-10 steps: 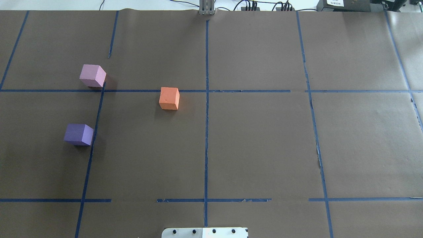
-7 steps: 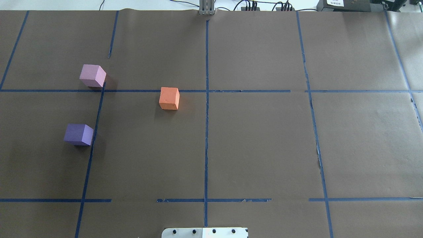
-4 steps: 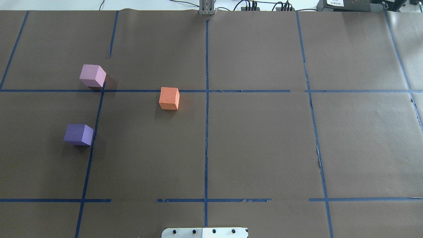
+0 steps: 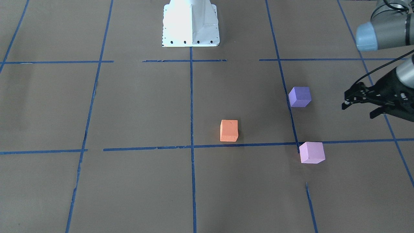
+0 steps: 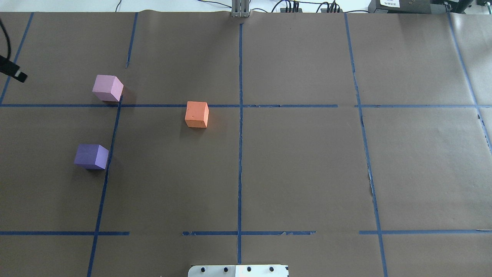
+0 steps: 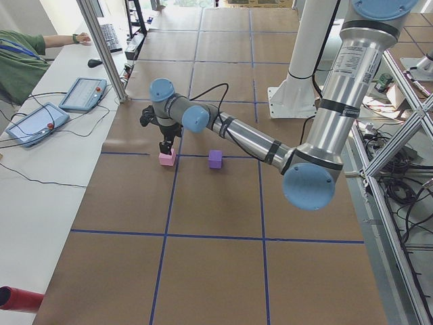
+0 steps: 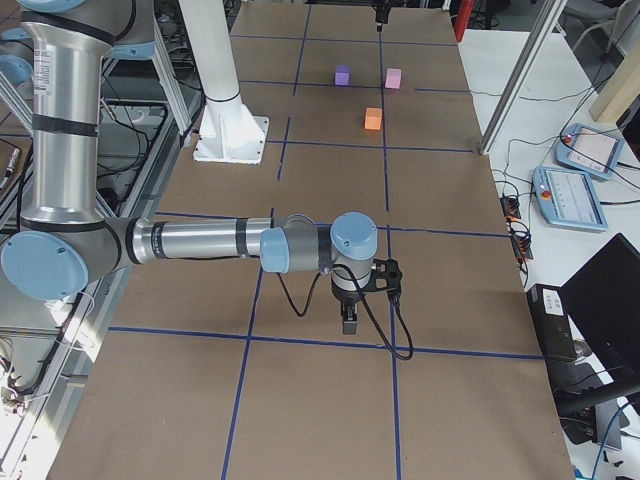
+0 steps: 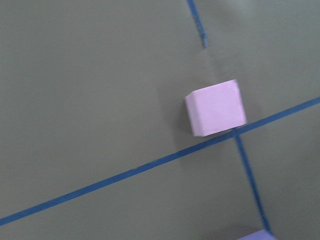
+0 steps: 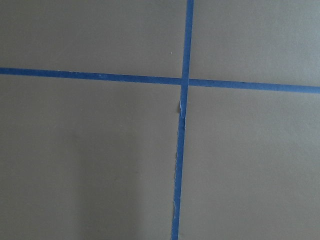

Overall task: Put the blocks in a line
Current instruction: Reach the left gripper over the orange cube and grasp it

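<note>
Three cubes lie apart on the brown paper. The orange block [image 5: 196,114] is nearest the centre line. The pale pink block [image 5: 108,88] sits at a tape crossing, and the dark purple block [image 5: 91,156] lies nearer the robot. My left gripper [image 4: 358,111] hovers above the table, outward of the pink and purple blocks [image 4: 299,96], with its jaws apart and empty. Only a fingertip [image 5: 17,75] shows overhead. The left wrist view shows the pink block [image 8: 216,107]. My right gripper [image 7: 346,322] shows only in the exterior right view, far from the blocks; I cannot tell if it is open.
The white robot base [image 4: 190,22] stands at the near middle edge of the table. Blue tape lines [image 5: 240,115] grid the paper. An operator [image 6: 20,57] and tablets [image 6: 82,93] are beside the table's far side.
The left gripper's tip has come into the overhead view at the left edge. The three blocks have not moved.
</note>
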`<action>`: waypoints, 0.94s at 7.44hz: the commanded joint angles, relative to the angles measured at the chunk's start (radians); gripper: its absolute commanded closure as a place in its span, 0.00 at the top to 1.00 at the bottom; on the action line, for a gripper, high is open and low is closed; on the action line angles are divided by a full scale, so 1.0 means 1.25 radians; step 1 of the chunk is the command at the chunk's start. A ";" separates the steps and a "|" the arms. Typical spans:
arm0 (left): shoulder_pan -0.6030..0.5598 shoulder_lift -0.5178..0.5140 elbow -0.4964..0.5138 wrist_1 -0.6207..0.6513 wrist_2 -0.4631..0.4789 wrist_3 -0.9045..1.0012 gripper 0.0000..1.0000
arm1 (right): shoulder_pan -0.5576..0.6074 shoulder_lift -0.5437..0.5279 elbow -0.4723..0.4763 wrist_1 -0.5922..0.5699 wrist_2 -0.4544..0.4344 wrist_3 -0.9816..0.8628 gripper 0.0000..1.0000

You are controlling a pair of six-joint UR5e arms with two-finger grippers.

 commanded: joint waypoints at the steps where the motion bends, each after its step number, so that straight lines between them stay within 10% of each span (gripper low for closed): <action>1: 0.169 -0.137 0.032 -0.001 0.098 -0.280 1.00 | 0.000 0.000 0.000 0.000 0.000 0.000 1.00; 7: 0.323 -0.311 0.211 -0.086 0.209 -0.563 1.00 | 0.000 0.000 0.000 0.000 0.000 0.000 1.00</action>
